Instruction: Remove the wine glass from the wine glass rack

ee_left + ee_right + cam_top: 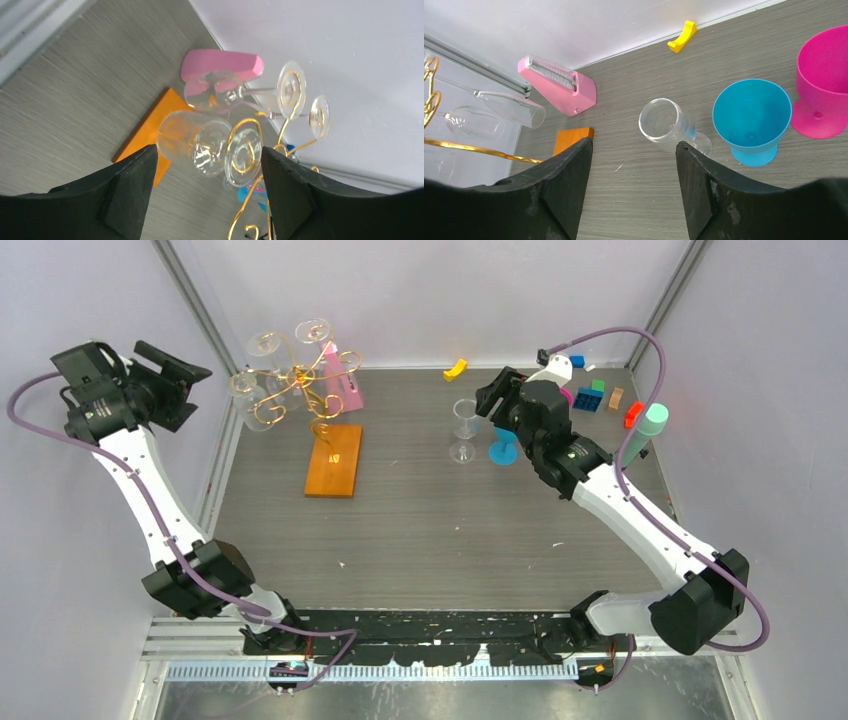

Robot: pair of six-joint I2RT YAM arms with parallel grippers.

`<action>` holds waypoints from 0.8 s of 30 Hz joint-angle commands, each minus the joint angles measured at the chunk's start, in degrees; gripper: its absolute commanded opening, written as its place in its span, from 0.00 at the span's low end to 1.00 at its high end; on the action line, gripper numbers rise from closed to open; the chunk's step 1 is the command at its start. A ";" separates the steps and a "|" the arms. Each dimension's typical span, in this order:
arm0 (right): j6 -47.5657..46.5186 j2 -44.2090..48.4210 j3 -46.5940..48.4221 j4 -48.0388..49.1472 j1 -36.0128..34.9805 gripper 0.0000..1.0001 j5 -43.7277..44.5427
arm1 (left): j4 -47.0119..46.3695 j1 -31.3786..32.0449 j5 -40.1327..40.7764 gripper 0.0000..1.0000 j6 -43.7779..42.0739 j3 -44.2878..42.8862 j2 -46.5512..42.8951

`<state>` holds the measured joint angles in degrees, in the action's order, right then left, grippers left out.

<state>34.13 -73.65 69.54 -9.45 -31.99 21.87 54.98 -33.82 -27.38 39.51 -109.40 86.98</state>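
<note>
Near the wine glass rack (335, 465), left gripper (195, 390) gapes.

Far off on my left the wine glass rack (335, 465) stood on the table (450, 530), wine glasses (190, 140) hanging on its arms — a lone glass (463, 430) upright well to its right, a goblet (503, 450) just beside that.

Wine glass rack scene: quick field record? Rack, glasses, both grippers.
rack: wine glass rack, gold wire on an orange base, far left of the table
hanging: at least three clear wine glasses
off rack: one clear glass upright beside a blue cup
left gripper: jaws open, facing the hanging glasses, not touching
right gripper: jaws open, empty, near the standing glass
</note>
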 commanded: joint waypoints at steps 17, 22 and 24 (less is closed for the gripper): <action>0.41 -1.35 1.49 2.69 1.30 0.67 0.61 | -17.34 1.13 -14.31 0.55 13.32 14.74 -5.10; 0.81 -1.32 1.31 2.70 1.56 0.67 0.58 | -19.00 2.37 -15.94 0.48 14.83 15.01 -3.53; 0.99 -1.32 1.24 2.69 1.62 0.67 0.63 | -19.04 2.53 -16.04 0.47 14.71 15.21 -3.47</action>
<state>34.33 -75.05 69.65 -9.43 -30.68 21.69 39.59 -31.94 -40.40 53.23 -94.54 83.22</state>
